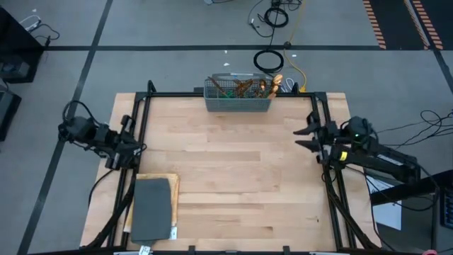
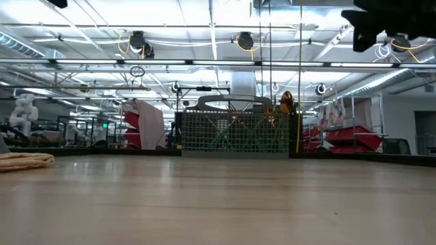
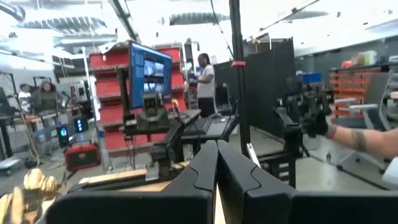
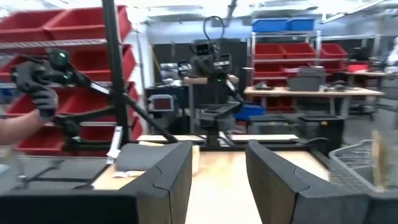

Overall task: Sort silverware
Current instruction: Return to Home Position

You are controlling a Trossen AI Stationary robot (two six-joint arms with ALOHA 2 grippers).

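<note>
The silverware, gold heads on slim teal handles, stands bunched in the grey mesh caddy at the middle of the table's far edge; the low view shows the caddy upright with teal handles behind its mesh. My left gripper hovers at the table's left edge, shut, its fingers together. My right gripper hovers high at the right edge, open, with a gap between its fingers. Neither is near the caddy.
A grey tray on a tan cloth lies at the near left corner; the cloth's edge shows in the low view. A black frame runs around the wooden table. People stand in the room beyond.
</note>
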